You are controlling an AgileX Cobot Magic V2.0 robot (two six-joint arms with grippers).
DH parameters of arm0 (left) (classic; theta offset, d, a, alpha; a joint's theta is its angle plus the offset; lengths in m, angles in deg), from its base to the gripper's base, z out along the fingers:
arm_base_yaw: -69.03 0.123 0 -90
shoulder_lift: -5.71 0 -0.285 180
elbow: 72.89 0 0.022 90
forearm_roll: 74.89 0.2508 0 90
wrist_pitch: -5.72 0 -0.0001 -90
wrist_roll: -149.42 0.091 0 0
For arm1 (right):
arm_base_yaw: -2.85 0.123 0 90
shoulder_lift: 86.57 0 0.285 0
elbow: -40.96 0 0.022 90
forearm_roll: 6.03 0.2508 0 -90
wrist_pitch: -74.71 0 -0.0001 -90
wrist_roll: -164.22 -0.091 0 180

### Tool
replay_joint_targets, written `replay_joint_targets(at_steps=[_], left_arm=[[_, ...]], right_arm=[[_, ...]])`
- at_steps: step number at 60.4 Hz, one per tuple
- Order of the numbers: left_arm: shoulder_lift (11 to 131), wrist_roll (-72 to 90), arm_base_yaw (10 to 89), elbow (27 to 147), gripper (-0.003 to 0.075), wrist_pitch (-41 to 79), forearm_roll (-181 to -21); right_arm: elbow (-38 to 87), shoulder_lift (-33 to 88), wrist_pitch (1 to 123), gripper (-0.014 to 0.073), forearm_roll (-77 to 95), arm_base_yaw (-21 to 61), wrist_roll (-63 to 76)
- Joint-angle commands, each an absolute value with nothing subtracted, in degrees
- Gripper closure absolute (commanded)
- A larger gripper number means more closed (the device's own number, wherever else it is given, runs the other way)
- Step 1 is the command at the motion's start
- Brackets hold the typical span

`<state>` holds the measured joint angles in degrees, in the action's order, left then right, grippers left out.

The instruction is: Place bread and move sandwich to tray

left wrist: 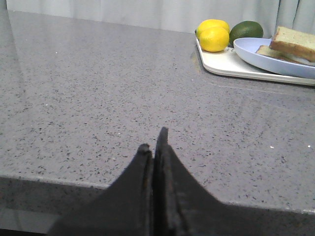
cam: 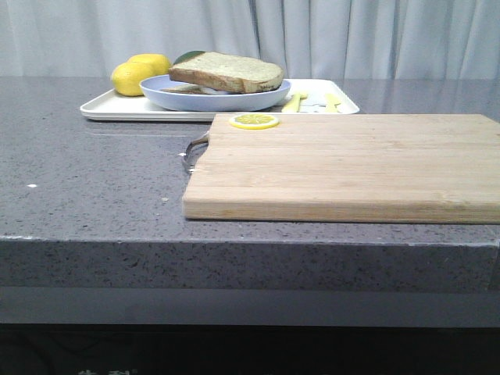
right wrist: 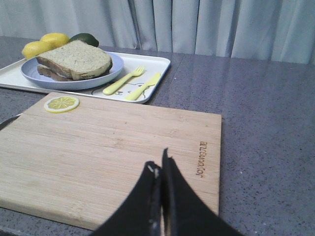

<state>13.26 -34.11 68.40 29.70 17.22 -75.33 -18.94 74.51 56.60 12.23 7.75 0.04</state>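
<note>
Here, the thick speckled tan bread slice (cam: 226, 72) is seen lying atop the egg sandwich (cam: 191, 88) on the round pale blue plate (cam: 215, 97), which rests on the shallow white rectangular tray (cam: 101, 109) on the grey speckled worktop (cam: 94, 180). Yellow plastic cutlery (right wrist: 132, 83) is shown clearly only in the right wrist view. Both the left tool (left wrist: 155, 142) and the right tool (right wrist: 160, 164) are pressed closed, empty.

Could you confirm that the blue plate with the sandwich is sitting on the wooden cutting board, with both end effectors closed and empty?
Not quite: the blue plate with the sandwich sits on the white tray, behind the cutting board, as the right wrist view shows. The left end effector and right end effector are indeed closed and empty.
</note>
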Motion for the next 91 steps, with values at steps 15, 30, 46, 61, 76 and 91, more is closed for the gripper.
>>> replay_joint_targets(at_steps=[15,30,46,61,76,91], left_arm=[[11.98,-34.66,68.34,29.05,0.0739,12.73,-75.97],[11.98,-34.66,68.34,29.05,0.0739,12.73,-75.97],[11.98,-34.66,68.34,29.05,0.0739,12.73,-75.97],[11.98,-34.66,68.34,29.05,0.0739,12.73,-75.97],[11.98,-34.66,68.34,29.05,0.0739,12.73,-75.97],[11.98,-34.66,68.34,29.05,0.0739,12.73,-75.97]], right_arm=[[-17.33,74.12,60.8,0.0679,12.69,7.54,0.57],[-17.33,74.12,60.8,0.0679,12.69,7.54,0.57],[-17.33,74.12,60.8,0.0679,12.69,7.54,0.57],[-18.5,74.12,62.19,0.0679,9.26,7.54,-1.86],[-25.7,77.02,70.26,0.0679,2.08,7.48,-9.33],[-35.21,84.84,70.7,0.0679,2.02,7.48,-9.33]])
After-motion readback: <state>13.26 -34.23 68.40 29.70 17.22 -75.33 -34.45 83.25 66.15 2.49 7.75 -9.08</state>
